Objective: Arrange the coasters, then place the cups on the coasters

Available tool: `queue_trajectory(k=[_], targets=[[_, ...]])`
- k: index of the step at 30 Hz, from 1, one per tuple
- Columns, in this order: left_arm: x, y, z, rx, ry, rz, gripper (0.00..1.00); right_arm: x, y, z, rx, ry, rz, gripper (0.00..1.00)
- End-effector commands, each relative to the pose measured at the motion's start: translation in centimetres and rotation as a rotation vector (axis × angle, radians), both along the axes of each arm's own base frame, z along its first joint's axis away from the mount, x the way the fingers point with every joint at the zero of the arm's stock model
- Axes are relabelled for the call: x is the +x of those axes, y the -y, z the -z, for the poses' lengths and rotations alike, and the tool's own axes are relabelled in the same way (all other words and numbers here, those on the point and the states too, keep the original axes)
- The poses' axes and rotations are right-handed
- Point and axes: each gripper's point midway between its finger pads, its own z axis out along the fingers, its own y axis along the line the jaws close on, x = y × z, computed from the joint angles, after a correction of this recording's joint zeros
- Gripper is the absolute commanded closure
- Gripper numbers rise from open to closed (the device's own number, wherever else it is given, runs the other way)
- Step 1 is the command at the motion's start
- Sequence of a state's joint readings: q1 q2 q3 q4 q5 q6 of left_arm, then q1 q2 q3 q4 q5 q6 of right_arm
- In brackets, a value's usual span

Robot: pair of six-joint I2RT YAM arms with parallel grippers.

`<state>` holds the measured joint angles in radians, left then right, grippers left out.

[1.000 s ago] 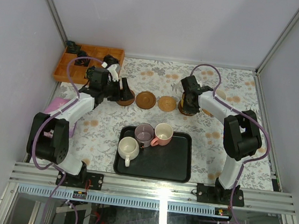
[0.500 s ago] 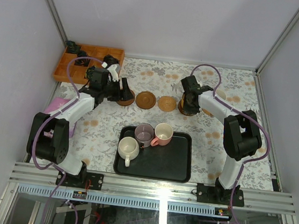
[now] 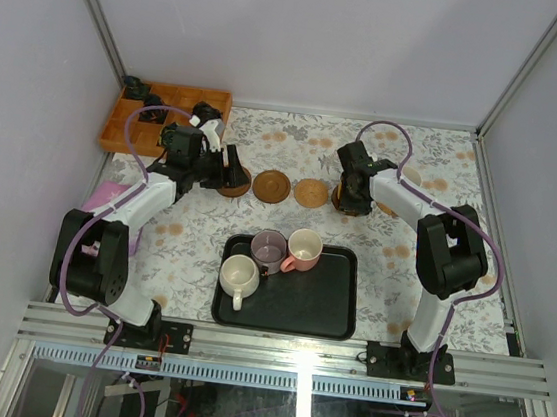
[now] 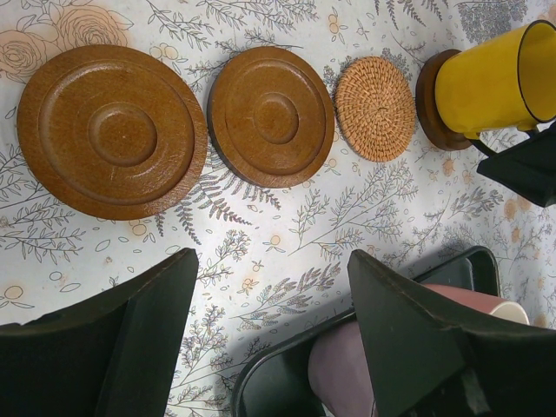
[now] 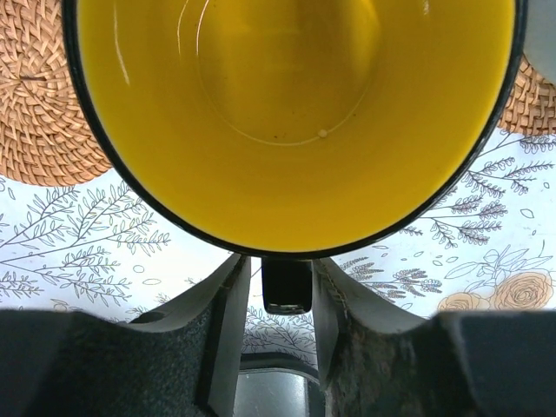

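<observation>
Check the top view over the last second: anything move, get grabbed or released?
Nothing visibly moved in the top view. Right gripper sits at the yellow mug on its coaster as before; the wrist view now shows its jaws loose either side of the handle, but the earlier frames can't confirm a release. Left gripper open, black tray and empty coasters unchanged.

Glossy yellow mug (image 5: 295,113); woven coaster (image 4: 375,108), smooth wooden coaster (image 4: 113,130)
</observation>
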<state>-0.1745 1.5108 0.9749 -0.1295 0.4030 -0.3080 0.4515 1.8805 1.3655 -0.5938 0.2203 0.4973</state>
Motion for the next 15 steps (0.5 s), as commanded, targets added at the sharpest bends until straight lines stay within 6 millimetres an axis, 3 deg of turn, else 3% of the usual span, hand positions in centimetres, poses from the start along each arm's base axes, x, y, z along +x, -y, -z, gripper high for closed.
queue_trajectory(k=[1, 15], targets=[[0.3, 0.3, -0.1, 0.0, 0.026, 0.021, 0.3, 0.0, 0.0, -1.8, 0.018, 0.027, 0.01, 0.58], [0.3, 0.3, -0.2, -0.001, 0.028, 0.021, 0.29, -2.2, 0.1, -3.1, 0.065, 0.012, 0.044, 0.52]])
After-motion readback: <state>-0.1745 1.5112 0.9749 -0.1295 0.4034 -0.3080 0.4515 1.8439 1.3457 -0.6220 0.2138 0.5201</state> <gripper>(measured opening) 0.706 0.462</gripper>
